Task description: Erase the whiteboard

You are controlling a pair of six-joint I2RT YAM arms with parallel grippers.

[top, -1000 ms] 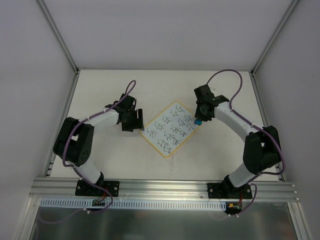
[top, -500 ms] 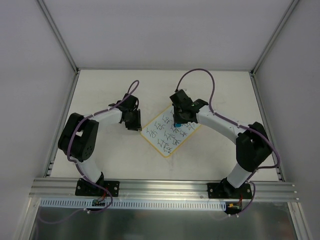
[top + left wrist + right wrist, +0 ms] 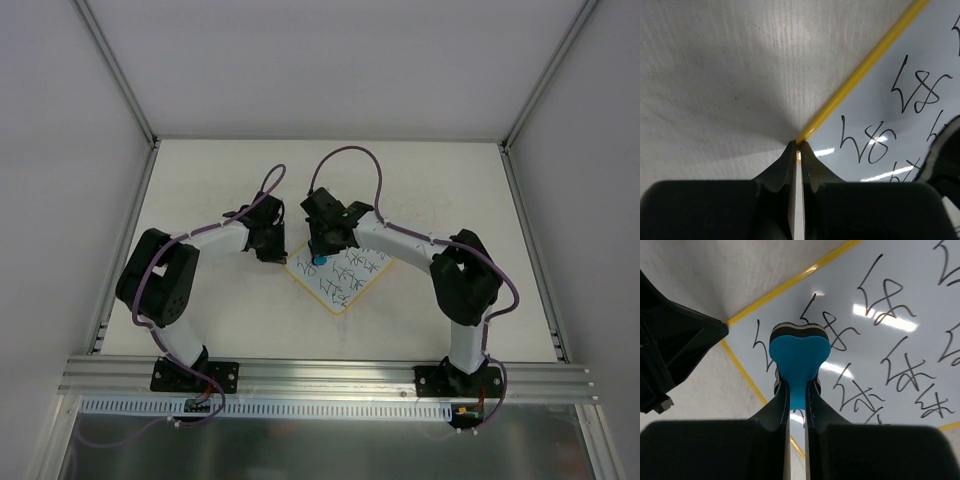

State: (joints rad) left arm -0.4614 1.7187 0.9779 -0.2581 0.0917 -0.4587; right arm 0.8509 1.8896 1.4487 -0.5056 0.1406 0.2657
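The whiteboard [image 3: 346,282] lies turned like a diamond at the middle of the table, its yellow border [image 3: 860,70] framing dark scribbles [image 3: 885,300]. My left gripper [image 3: 275,250] stands at the board's left corner, its jaws shut with the yellow corner pinched between the tips [image 3: 799,146]. My right gripper [image 3: 320,252] is shut on the blue eraser [image 3: 799,352], which presses on the board's face close to that same corner. In the top view the eraser [image 3: 320,260] shows as a blue dot under the right wrist. The right arm hides the board's upper part.
The off-white tabletop [image 3: 430,190] is enclosed by white walls on three sides. An aluminium rail [image 3: 330,375] carrying both arm bases runs along the near edge. Purple cables [image 3: 350,155] loop above each wrist. The two grippers stand very close together.
The right arm has swept left across the board with the eraser, from the right corner to the left one. The left gripper has shut on the board's left corner.
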